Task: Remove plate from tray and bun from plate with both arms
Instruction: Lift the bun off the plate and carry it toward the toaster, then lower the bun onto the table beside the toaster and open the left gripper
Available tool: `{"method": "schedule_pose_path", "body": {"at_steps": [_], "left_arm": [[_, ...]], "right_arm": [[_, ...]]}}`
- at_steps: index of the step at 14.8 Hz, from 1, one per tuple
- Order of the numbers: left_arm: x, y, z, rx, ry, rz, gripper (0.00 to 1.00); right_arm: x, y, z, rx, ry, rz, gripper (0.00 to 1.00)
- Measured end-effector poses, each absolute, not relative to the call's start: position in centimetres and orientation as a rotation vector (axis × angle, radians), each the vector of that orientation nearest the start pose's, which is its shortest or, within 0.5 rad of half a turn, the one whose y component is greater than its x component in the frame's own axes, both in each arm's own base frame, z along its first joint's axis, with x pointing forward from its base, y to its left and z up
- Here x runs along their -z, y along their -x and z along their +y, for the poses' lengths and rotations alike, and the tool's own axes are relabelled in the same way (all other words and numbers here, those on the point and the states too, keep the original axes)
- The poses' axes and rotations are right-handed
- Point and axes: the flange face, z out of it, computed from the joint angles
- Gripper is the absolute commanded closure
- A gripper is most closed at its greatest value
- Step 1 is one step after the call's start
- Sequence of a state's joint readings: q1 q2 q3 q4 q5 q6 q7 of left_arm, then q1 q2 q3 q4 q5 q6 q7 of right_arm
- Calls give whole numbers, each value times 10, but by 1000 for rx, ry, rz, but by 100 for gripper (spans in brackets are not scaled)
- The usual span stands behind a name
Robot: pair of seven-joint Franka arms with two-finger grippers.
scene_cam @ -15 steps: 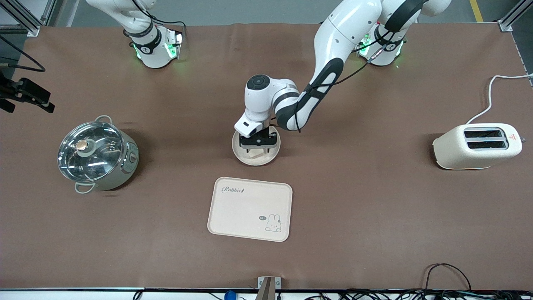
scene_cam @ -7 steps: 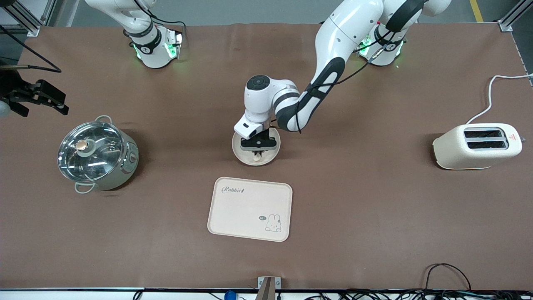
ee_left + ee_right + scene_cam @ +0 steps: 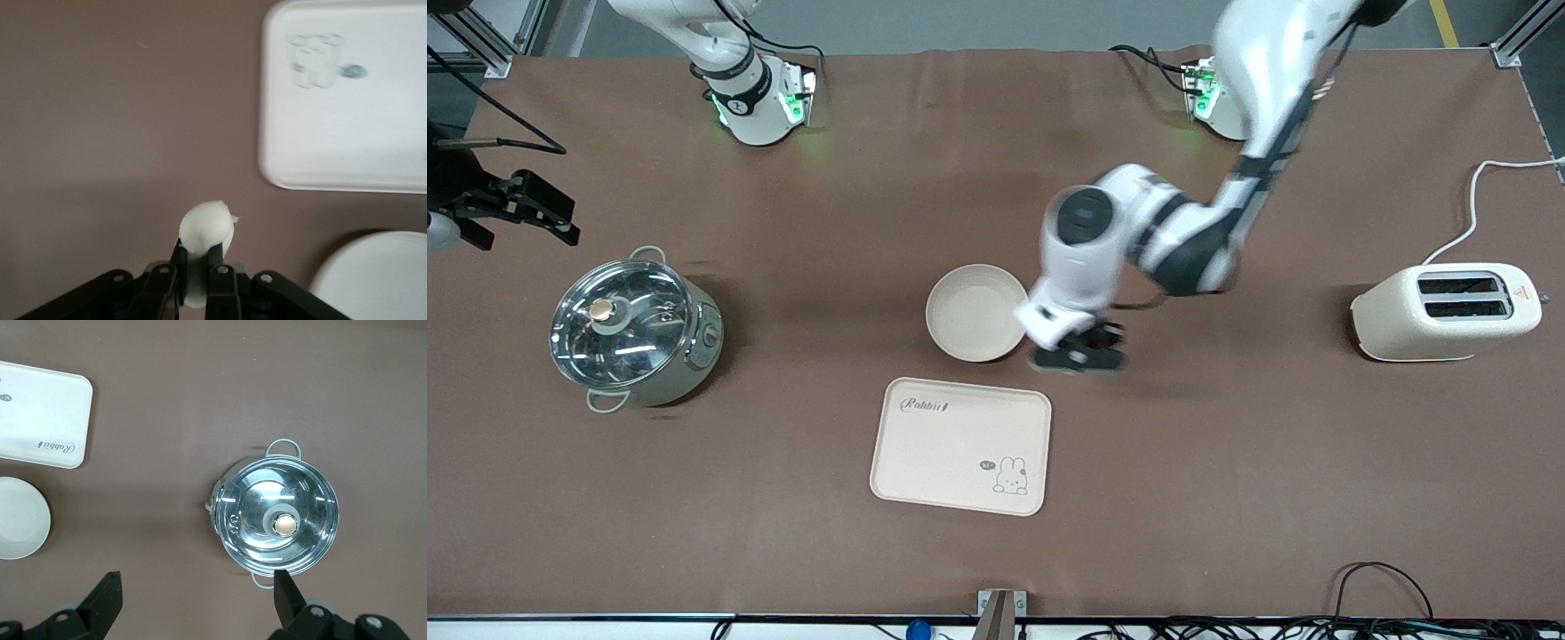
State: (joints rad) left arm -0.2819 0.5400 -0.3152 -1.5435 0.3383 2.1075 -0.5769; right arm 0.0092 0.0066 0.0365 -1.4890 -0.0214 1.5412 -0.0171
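The round cream plate [image 3: 975, 312] sits empty on the table, farther from the front camera than the cream "Rabbit" tray [image 3: 961, 445]. My left gripper [image 3: 1079, 357] is shut on the pale bun [image 3: 205, 228] and holds it over bare table beside the plate, toward the left arm's end. The bun does not show in the front view. The left wrist view shows the tray [image 3: 347, 100] and the plate's rim [image 3: 373, 277]. My right gripper [image 3: 507, 213] is open, high over the table at the right arm's end near the pot. The right wrist view shows the tray [image 3: 41, 415] and plate [image 3: 20, 518].
A steel pot with a glass lid [image 3: 633, 329] stands toward the right arm's end, also in the right wrist view [image 3: 277, 517]. A cream toaster [image 3: 1449, 311] with a white cable stands toward the left arm's end.
My left gripper closed on the bun in the plate, lifted it out and swung toward the left arm's end. The plate now lies empty. My right gripper shifted slightly.
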Motion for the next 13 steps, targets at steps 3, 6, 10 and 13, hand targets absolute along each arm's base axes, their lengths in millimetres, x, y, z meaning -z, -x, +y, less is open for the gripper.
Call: {"method": "schedule_pose_path", "body": {"at_steps": [3, 6, 10, 13], "left_arm": [[-332, -644, -237, 131, 3069, 242, 100], [-273, -645, -162, 156, 3128, 275, 87], [-224, -638, -109, 106, 3163, 252, 0], [-224, -638, -116, 115, 3170, 267, 0]], "right_arm": [[-657, -553, 27, 72, 3159, -108, 0], [-656, -553, 27, 72, 3160, -110, 0], [-656, -553, 30, 71, 3159, -118, 0], [-656, -553, 35, 71, 3158, -132, 0]]}}
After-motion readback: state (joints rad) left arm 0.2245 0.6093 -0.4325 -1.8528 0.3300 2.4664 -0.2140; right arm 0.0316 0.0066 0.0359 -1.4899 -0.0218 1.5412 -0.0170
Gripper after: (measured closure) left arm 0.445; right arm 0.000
